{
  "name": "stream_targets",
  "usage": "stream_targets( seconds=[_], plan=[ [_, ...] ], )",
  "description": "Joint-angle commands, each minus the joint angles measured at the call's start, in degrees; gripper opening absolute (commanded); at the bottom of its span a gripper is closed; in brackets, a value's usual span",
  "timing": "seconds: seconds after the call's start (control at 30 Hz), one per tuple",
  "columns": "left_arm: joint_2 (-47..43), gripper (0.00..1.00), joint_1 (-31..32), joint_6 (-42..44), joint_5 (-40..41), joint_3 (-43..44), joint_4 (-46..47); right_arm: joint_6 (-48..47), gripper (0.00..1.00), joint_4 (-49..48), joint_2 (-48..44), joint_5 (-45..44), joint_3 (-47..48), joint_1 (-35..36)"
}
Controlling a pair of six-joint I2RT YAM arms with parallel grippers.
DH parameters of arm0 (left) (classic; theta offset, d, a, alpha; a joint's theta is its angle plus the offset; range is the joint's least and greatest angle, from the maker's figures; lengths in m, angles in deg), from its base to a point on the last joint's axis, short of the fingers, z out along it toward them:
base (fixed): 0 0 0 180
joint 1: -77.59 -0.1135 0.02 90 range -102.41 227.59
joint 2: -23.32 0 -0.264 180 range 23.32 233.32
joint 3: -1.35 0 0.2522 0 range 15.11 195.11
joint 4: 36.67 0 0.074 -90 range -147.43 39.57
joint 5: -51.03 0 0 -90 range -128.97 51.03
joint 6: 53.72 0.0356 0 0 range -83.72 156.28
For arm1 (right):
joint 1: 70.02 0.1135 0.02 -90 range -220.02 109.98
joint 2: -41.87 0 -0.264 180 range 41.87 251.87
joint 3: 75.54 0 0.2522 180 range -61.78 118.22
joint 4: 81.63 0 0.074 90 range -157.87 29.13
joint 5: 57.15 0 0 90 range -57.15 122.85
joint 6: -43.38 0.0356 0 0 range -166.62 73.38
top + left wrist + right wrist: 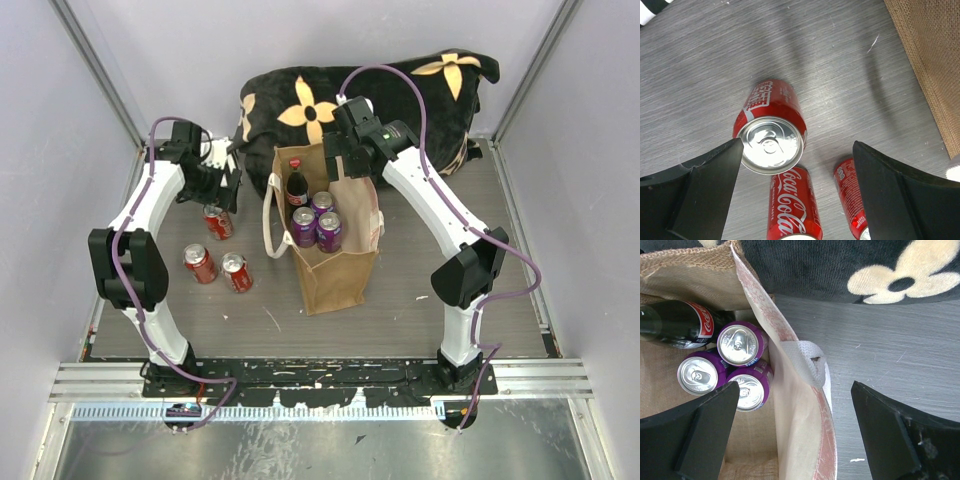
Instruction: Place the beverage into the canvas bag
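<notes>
The tan canvas bag stands open mid-table, holding three purple cans and a cola bottle. Three red cola cans stand left of it on the table: one under my left gripper, two nearer the front. My left gripper is open above the upright can, whose top sits by the left finger; the two other cans show below. My right gripper is open, straddling the bag's right wall, with purple cans and bottle inside.
A big black cushion with tan flowers lies behind the bag, also in the right wrist view. The bag's cream handle hangs on its left side. Grey walls enclose the table on three sides.
</notes>
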Motion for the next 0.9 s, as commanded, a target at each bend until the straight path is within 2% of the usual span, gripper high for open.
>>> stream_targets(
  seconds=[0.0,0.47,0.87],
  plan=[
    [-2.26,0.98,-0.08,-0.40,-1.06,-0.49,-0.70,0.69,1.00,-2.47,-3.46,0.26,-0.19,-0.17],
    [-0.53,0.98,-0.10,0.09,5.87,1.23,0.77,1.36,1.00,-3.20,-3.55,0.52,-1.58,-0.15],
    [4.05,0.99,-0.08,1.05,6.25,-0.55,0.58,1.87,1.00,-2.81,-4.87,-0.74,-2.99,-0.17]
  ],
)
